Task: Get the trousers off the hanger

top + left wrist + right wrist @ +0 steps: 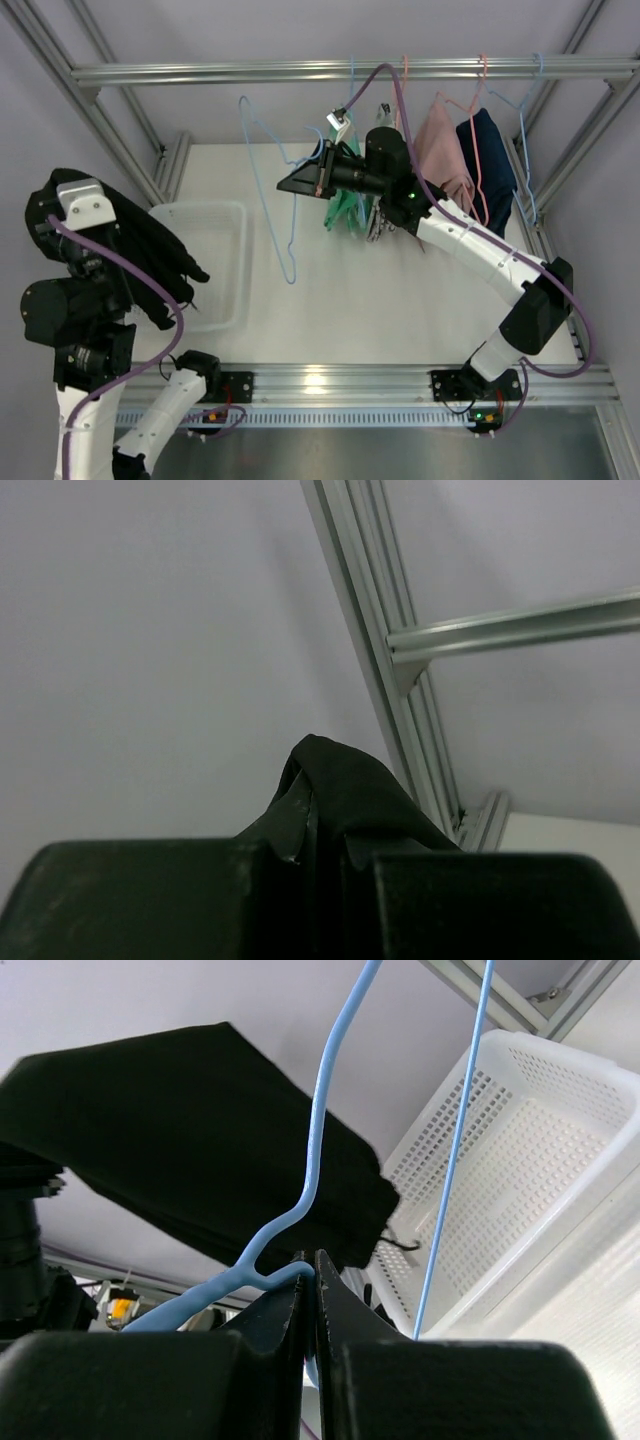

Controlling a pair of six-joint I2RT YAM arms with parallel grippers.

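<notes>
I count two arms, and each end effector has something in it. The left end effector (325, 830) is clamped narrow on a fold of the black trousers (150, 250). The soft matte cloth bunches up between its two fingers and drapes down over the wrist in one heavy mass. That is the only pair of trousers I can see, and no hanger is on it.

The right end effector (310, 1290) is pinched tight on one thin, light blue wire hanger (318, 1110), gripping where the wire bends near the shoulder. The hanger is bare. From the right wrist camera, its smooth wire curves upward from the fingers, and a second straight run of it passes just to the right.

Beyond the right end effector, in the direction it faces, sits one white plastic basket (530, 1150). It is rectangular with perforated mesh walls, and it rests on the pale table (380, 290). The trousers hang above and beyond that basket, just beside its outer edge in the top view.

Behind the right end effector, an aluminium rail (250, 72) carries more wire hangers. I can make out three garments on them: one green (345, 210), one pink (445, 150) and one navy (492, 160). All three are limp folded fabric. Something patterned beside the green one is too small to identify.
</notes>
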